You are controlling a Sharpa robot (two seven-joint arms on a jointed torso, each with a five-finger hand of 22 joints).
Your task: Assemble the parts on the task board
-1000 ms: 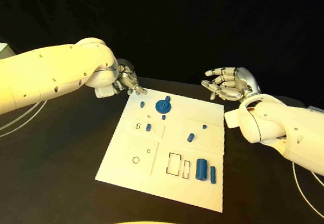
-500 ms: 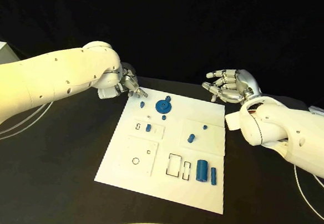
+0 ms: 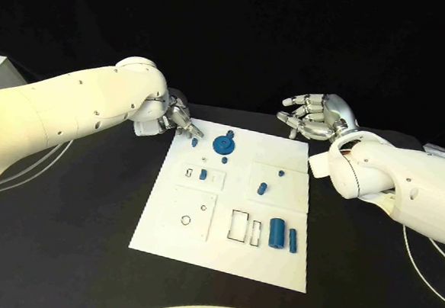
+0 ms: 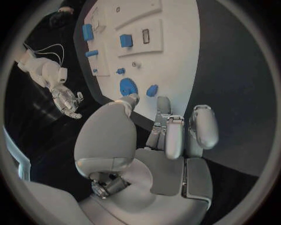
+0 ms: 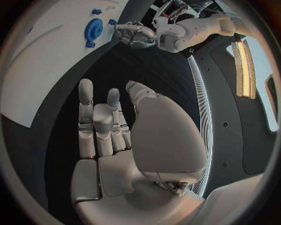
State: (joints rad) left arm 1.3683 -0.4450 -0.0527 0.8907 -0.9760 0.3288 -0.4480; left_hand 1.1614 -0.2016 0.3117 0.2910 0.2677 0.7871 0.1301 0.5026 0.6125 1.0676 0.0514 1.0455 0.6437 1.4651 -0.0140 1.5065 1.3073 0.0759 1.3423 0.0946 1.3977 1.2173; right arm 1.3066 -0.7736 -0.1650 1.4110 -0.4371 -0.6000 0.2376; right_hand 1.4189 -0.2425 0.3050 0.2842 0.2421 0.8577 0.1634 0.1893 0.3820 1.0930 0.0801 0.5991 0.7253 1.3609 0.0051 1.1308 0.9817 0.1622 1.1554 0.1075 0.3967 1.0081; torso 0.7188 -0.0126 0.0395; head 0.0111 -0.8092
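Head camera looks down from above onto the task board (image 3: 224, 231) at moderate range. Each wrist camera sits close behind its own palm, facing past the fingers; all three share the board's far end with the round blue part (image 3: 224, 145)

White rounded arms (image 3: 63, 106), silver hands (image 3: 314, 114), thin white cables (image 3: 431, 258)

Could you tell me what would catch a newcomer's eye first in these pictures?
Probably the white task board in the middle of the black table, dotted with small blue parts, the round blue gear near its far edge standing out most. Next, the two silver hands at the board's far corners: the left hand reaching towards a small blue part there, the right hand held open.
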